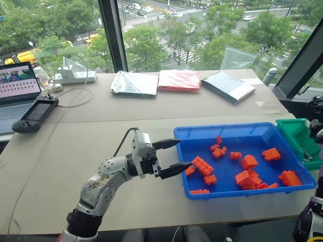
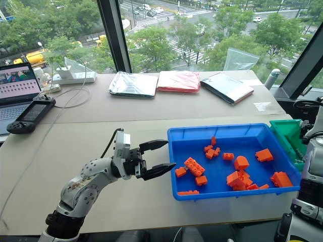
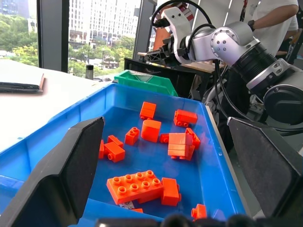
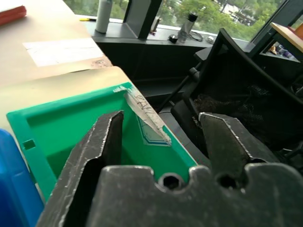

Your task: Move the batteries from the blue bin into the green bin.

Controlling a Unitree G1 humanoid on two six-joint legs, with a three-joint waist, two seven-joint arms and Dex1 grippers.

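Now left tool [image 1: 177, 156] spread wide, empty, at blue bin [image 1: 229, 131] edge, right tool [image 4: 161, 137] spread, empty, over green bin [image 4: 71, 127]

The left arm reaches in from the lower left, elbow bent, its wrist turned so the left gripper [image 1: 174, 157] points sideways to the right, roughly level — its two black fingers spread apart, nothing between them. The right gripper [image 4: 161, 137] is tilted downward, its scuffed fingers [image 4: 102, 142] standing wide apart and empty.
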